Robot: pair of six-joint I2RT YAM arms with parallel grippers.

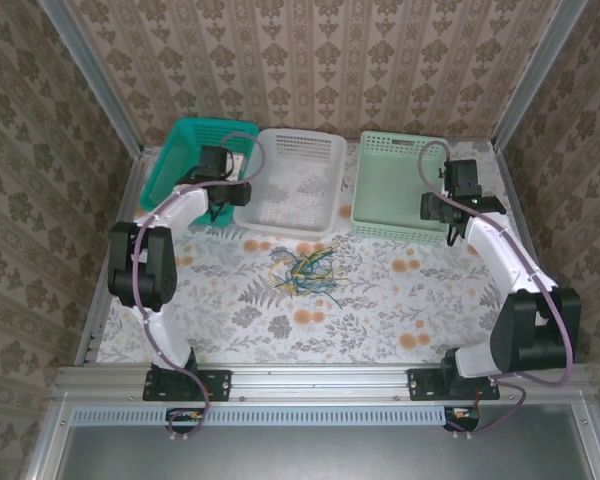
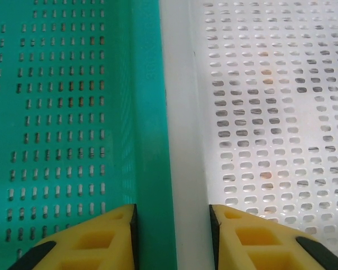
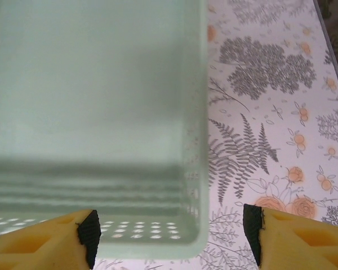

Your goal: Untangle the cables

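Bright, even light — close-range blur across the pale green basket (image 3: 96, 101), mild glare on the white basket (image 2: 270, 67).

Three baskets in a row at the back of the table: a teal basket (image 1: 180, 160) on the left, its wall right up against the white basket (image 1: 300, 135) in the middle, and a pale green basket (image 1: 400, 140) a little apart on the right. Floral tablecloth (image 1: 380, 310) underneath, with damask wallpaper (image 1: 320, 60) all round.
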